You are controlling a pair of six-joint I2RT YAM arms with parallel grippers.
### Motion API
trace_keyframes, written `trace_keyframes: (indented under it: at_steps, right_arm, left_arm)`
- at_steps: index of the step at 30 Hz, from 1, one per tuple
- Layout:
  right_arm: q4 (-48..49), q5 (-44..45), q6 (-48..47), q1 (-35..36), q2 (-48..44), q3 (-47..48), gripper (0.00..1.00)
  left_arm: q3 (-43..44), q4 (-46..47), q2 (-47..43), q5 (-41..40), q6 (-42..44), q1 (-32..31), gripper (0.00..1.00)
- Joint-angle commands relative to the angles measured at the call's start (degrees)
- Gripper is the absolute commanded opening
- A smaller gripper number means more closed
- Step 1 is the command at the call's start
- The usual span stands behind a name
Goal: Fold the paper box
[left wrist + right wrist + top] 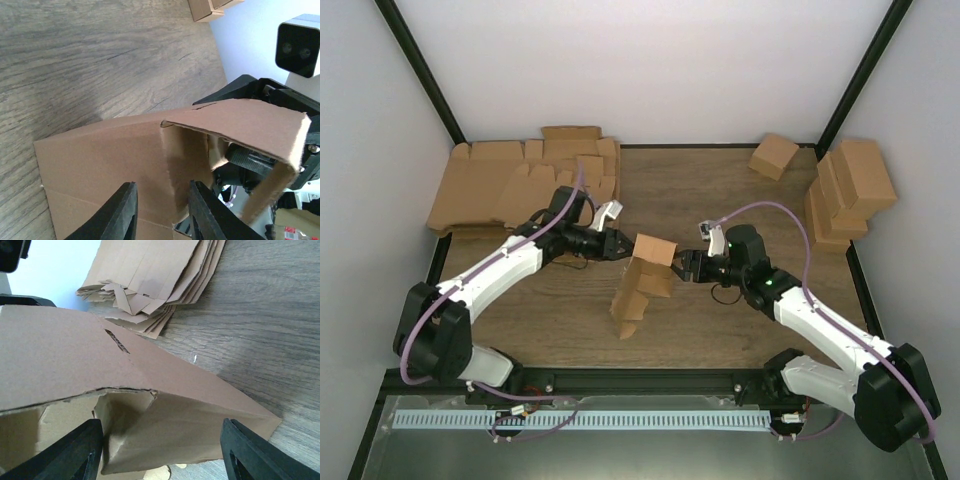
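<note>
While the paper box (645, 278) stands half-formed at the centre of the frame, tilted between both arms, I judge that we are in the erecting step: the sleeve is opened into a tube, one end flap (240, 125) bends over its mouth, and nothing looks tucked yet. The left gripper (617, 246) meets it from the left, jaws apart and straddling the edge of a side wall without visibly pinching it. The right gripper (686, 266) has its fingers (75, 452) wide on either side of the body; I cannot tell whether they press it. Next, I think, one arm must brace the tube while the other pushes the flap home toward the slit (117, 340). It is thin, matte brown card with scored creases and ragged cut edges, likely to buckle if squeezed. Around it lie the wood-grain table (720, 200), flat blanks (520, 180) at upper left and finished boxes (850, 190) at upper right.
</note>
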Motion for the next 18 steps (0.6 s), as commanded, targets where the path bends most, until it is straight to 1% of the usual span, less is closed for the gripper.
trace_keyframes:
  at_steps: [1, 7, 12, 18]
  right_arm:
    - [-3.21, 1.13, -1.98, -0.4, -0.47, 2.11, 0.67]
    - [-7.03, 3.15, -5.08, -0.43, -2.05, 3.62, 0.72]
    - [-11.12, 5.5, -8.11, -0.43, -4.65, 4.82, 0.79]
    - [-16.42, 6.6, -11.38, -0.43, -8.31, 7.37, 0.81]
  left_arm:
    - [-0.95, 2.1, 1.12, 1.8, 0.7, 0.26, 0.29]
    - [-0.92, 1.53, 1.17, 1.46, 1.12, 0.25, 0.28]
    - [-0.46, 1.13, 0.93, 1.35, 1.13, 0.25, 0.28]
    - [0.19, 0.84, 0.58, 1.33, 1.13, 0.3, 0.29]
